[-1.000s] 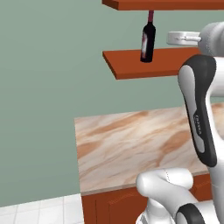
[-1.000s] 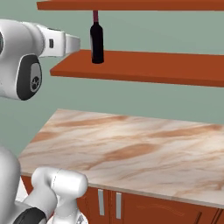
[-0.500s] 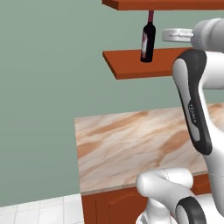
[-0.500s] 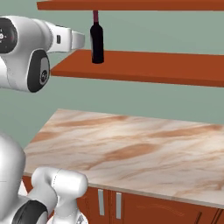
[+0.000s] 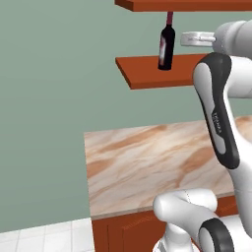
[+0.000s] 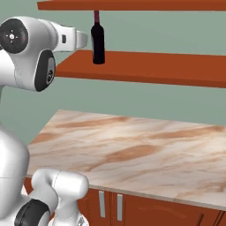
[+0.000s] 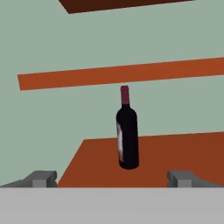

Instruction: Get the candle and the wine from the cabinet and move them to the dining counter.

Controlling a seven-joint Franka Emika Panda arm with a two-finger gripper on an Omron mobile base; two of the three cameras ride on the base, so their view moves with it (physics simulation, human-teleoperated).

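Left base view shows the grey-green wall (image 5: 54, 98) filling the left side, with a strip of pale floor tiles (image 5: 44, 235) at the bottom left corner. Right of that, the cabinet (image 5: 157, 74) appears as open reddish-brown shelves fixed against the wall, one plank at the top edge and one lower. The wine (image 5: 166, 47) stands upright on the lower plank near its left end, its dark body topped by a maroon neck that reaches almost to the plank above. Just right of the bottle, at the same height, the gripper (image 5: 189, 38) points toward it from the right, close to the bottle but apart from it. Below the shelves lies a marbled beige-brown counter (image 5: 147, 162) with red-brown doors under its front edge. From the right base view the same bottle (image 6: 98, 40) sits near the left end of the lower shelf (image 6: 145, 66), with the white hand just to its left and no contact visible. From the hand view the wine (image 7: 127, 133) stands centred and upright on the plank, beyond the two fingertips (image 7: 41, 178), which are spread wide apart to either side with nothing between them. The bottle's pale label faces left in that view.
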